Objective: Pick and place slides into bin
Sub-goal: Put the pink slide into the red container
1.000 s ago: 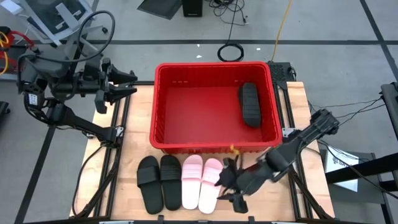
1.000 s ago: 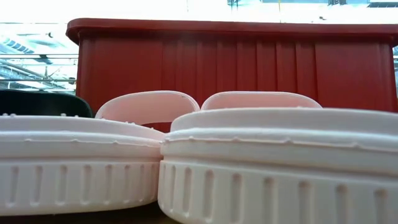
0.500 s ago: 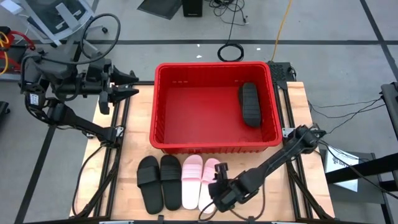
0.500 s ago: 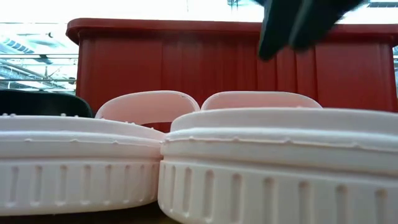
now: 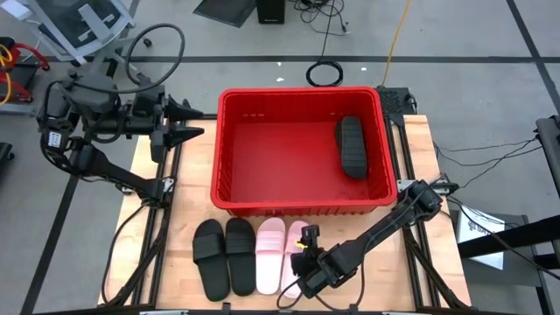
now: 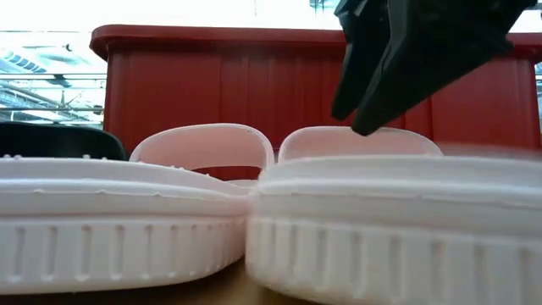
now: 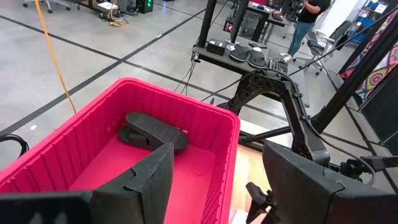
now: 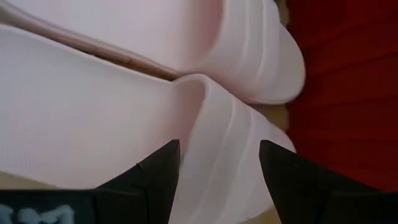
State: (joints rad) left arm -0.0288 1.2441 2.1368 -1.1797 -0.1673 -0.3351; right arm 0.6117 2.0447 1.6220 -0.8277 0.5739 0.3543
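My right hand [image 5: 308,254] has dropped open-fingered onto the right pink slide [image 5: 296,254], nudging it sideways; grasp comes next. Left hand [image 5: 188,122] waits open beside the bin [image 5: 302,206].

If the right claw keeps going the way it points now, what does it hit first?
Most likely the strap of the right-hand pink slide, which lies between the open right claw fingers. The red bin wall stands beyond it.

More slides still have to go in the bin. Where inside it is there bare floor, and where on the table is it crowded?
The large red plastic crate is bare except along its right wall, where one black sandal lies. The strip in front of it is crowded: two black slides, two pale pink slides, and the right pincer, open, over the right-hand pink one.
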